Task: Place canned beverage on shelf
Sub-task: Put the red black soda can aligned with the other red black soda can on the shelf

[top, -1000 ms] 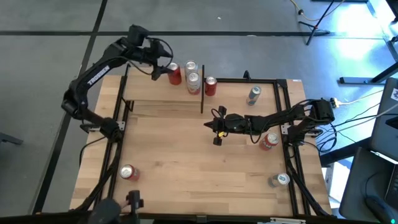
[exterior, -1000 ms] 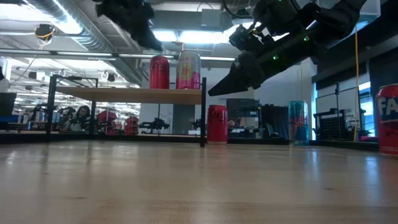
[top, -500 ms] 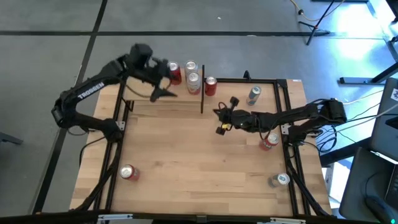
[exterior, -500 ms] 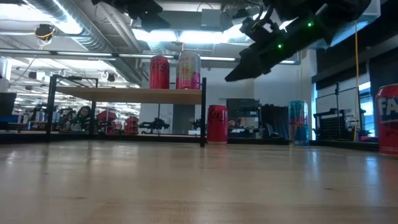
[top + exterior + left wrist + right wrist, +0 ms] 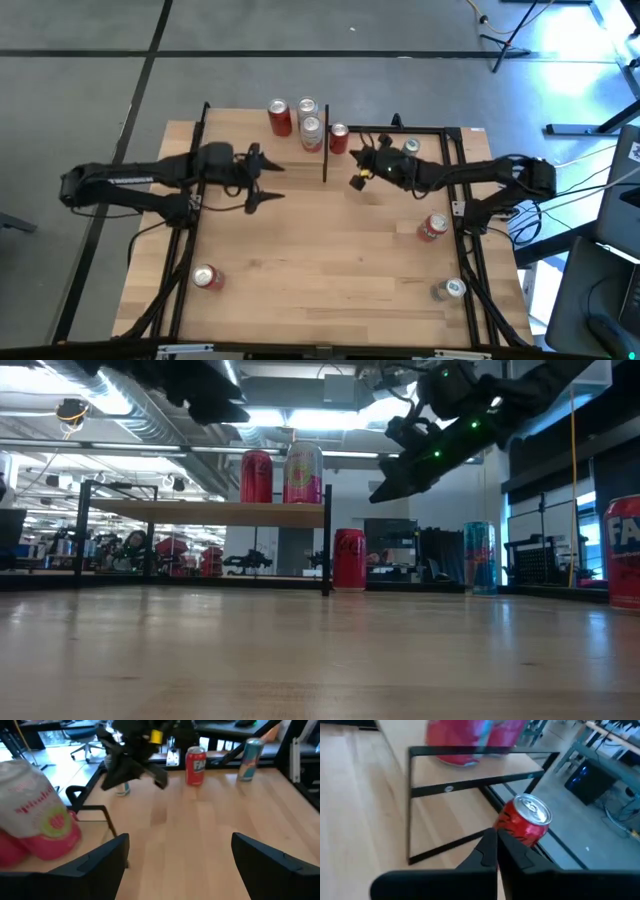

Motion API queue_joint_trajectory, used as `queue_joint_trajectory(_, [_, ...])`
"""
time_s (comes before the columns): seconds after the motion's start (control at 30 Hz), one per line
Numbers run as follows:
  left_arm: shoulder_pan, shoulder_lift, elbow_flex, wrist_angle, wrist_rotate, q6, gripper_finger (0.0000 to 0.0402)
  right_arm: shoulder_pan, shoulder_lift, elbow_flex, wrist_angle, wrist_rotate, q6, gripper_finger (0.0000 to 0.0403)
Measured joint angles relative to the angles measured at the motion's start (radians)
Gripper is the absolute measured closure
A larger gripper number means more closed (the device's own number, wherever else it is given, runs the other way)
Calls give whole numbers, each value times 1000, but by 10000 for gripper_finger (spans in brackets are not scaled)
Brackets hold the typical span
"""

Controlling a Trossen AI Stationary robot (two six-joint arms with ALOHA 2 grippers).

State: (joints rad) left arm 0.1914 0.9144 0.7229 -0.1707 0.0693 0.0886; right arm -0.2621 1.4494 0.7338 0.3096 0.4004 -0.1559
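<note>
The shelf (image 5: 235, 150) stands at the table's far left and bears three cans (image 5: 306, 108), two of them red (image 5: 256, 476) and pink (image 5: 303, 473) in the low view. A red can (image 5: 339, 138) stands on the table just right of the shelf's corner post. My left gripper (image 5: 268, 185) hovers open above the shelf's near edge, pointing toward the table's right, with nothing between its fingers (image 5: 100, 865). My right gripper (image 5: 355, 183) is shut and raised, just near of the red can (image 5: 525, 822) and pointing at it.
A blue-silver can (image 5: 408, 150) stands at the far right and a red can (image 5: 432, 228) at the right edge. Two more cans (image 5: 448, 289) (image 5: 206, 277) stand near the front corners. The table's middle (image 5: 320, 250) is bare wood.
My left gripper has drawn back from the cans on the shelf toward the table's near edge and sunk, staying open. My right gripper has gone from the table's middle toward the far edge and the red can beside the shelf, rising a little and staying shut.
</note>
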Motion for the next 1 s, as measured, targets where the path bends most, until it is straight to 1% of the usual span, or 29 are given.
queue_joint_trajectory(0.07, [-39,-21,-50,55,-19,-25,79,-31,7,0,37,-22,1,383])
queue_joint_trajectory(0.13, [-71,-28,-97,120,-28,-44,79,-59,8,0,60,-54,2,357])
queue_joint_trajectory(0.3, [-127,-21,-189,242,-35,-84,79,-120,8,0,126,-152,20,260])
queue_joint_trajectory(0.37, [-139,-18,-202,277,-42,-104,79,-141,8,0,140,-186,25,216])
queue_joint_trajectory(0.47, [-157,-19,-202,283,-59,-130,79,-176,8,0,145,-194,76,157])
queue_joint_trajectory(0.6, [-182,-18,-202,295,-60,-132,79,-227,17,0,180,-257,77,97])
queue_joint_trajectory(0.67, [-190,-18,-202,295,-61,-132,79,-256,35,12,189,-300,77,76])
queue_joint_trajectory(0.77, [-195,-18,-202,312,-62,-132,79,-283,87,65,188,-349,77,57])
queue_joint_trajectory(0.87, [-195,-18,-202,316,-62,-132,79,-298,155,138,165,-367,63,52])
queue_joint_trajectory(1.0, [-195,-18,-202,315,-59,-132,79,-311,222,239,69,-367,40,55])
